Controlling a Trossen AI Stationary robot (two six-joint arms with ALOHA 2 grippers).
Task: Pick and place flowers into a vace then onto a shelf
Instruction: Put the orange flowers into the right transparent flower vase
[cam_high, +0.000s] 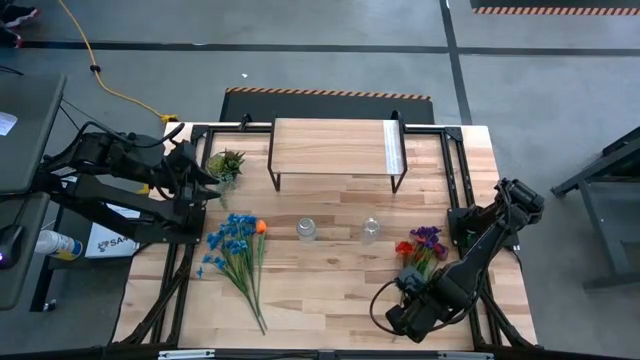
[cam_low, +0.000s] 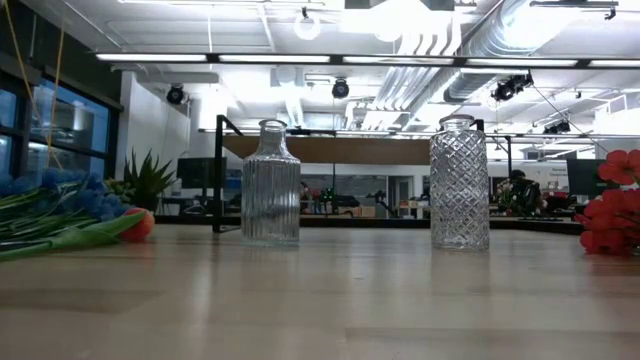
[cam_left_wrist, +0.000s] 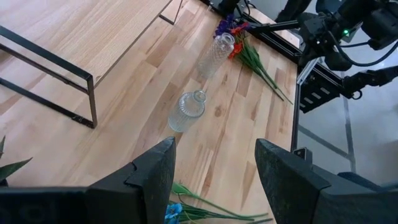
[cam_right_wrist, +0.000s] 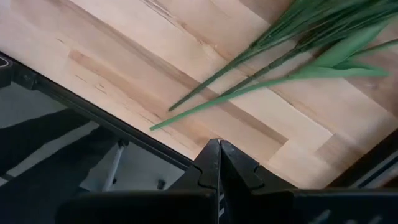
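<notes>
On the wooden bench (cam_high: 330, 290) two bunches of flowers lie flat. The blue flowers (cam_high: 232, 240), with one orange bloom (cam_high: 261, 227) at the head, lie left of the middle, their green stems running toward the near edge. The red and purple flowers (cam_high: 424, 248) lie toward the right side, their stems pointing at the near edge. Between the two bunches stand two clear glass vases, both upright and apart from each other: a ribbed one (cam_low: 270, 183) nearer the blue bunch and a diamond-patterned one (cam_low: 459, 183) nearer the red bunch. Behind them the shelf (cam_high: 335, 148) stands on thin black legs at the far side of the bench, with a small spiky potted plant (cam_high: 226, 164) just beside its left end. The left hand (cam_left_wrist: 214, 177) hovers above the bench near the potted plant, fingers apart and holding nothing, with the heads of the blue flowers just below it. The right hand (cam_right_wrist: 219, 163) is low over the near right part of the bench, fingers pressed together and empty, close to the green stem ends of the red bunch without touching them.
</notes>
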